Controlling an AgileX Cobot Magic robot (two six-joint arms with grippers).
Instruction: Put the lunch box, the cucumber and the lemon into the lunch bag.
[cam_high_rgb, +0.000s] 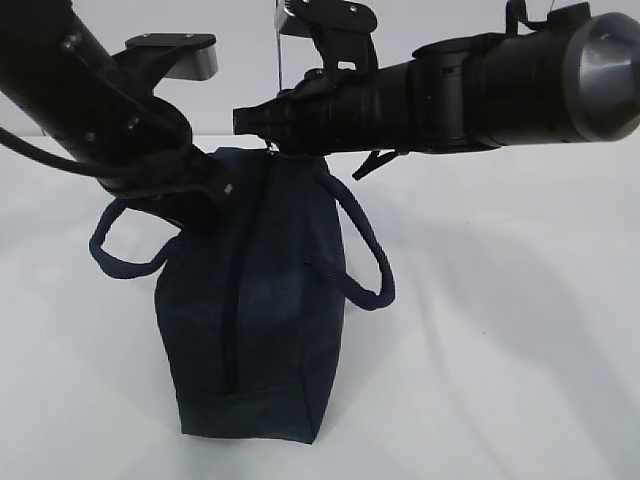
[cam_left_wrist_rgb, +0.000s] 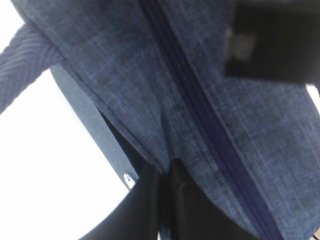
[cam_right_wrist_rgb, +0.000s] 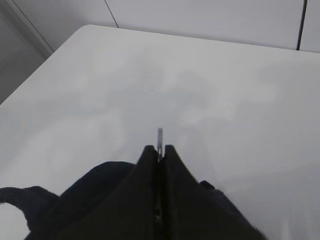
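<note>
The dark navy lunch bag stands on the white table, and its zipper looks closed. My left gripper is shut on a fold of the bag's top fabric, beside the zipper. My right gripper reaches across above the bag's far end. It is shut on the thin metal ring pull, seen edge-on between the fingertips. The bag's small white logo shows on its side. The lunch box, the cucumber and the lemon are out of view.
The bag's looped handles hang out to the left and to the right. The white table lies around the bag. Its far edge and a grey wall show in the right wrist view.
</note>
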